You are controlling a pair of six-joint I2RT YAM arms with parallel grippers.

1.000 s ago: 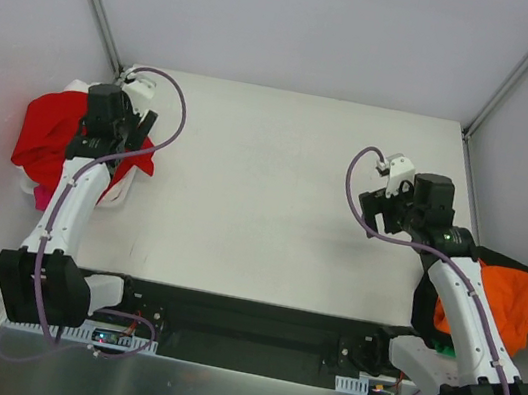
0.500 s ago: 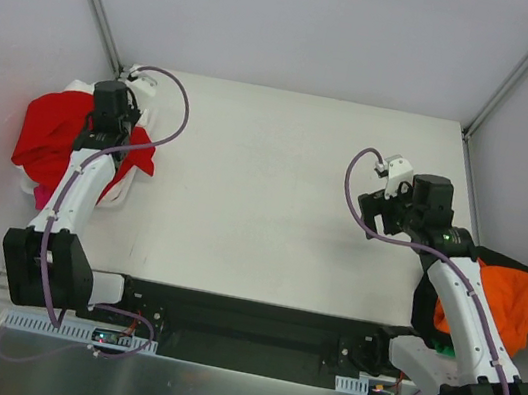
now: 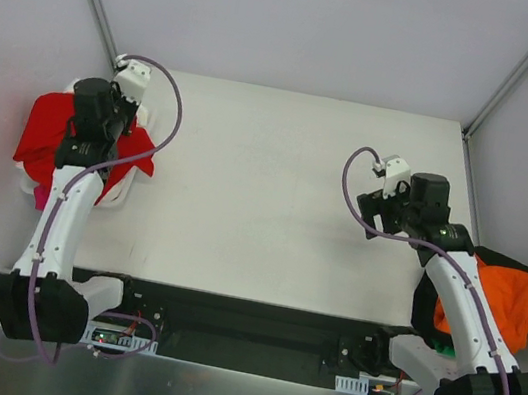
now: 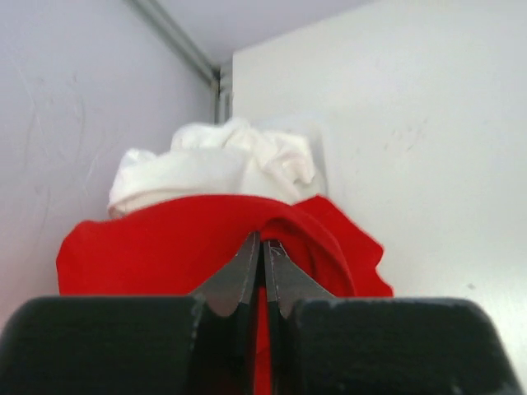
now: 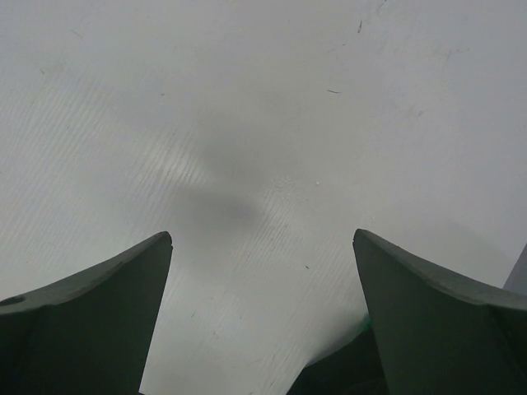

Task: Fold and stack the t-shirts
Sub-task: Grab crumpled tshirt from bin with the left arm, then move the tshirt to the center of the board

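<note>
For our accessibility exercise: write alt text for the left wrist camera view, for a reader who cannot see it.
The left hand is pinched shut on a fold of the red t-shirt. Behind it lies a crumpled white garment, heaped against the wall beside the white table.

Your left arm [image 3: 61, 209] reaches forward along the left edge of the tabletop [image 3: 264, 198], wrist tipped down at the far end. Your left hand [image 4: 262, 248] has its fingers [image 4: 243, 276] pressed together at the tips, pinching a fold of the red t-shirt [image 4: 165, 247]. Your right arm [image 3: 466, 292] rises from its base and bends inward toward the middle. Your right hand [image 5: 262, 237] hovers above the tabletop, pointing down at it, with its two fingers spread wide apart.
</note>
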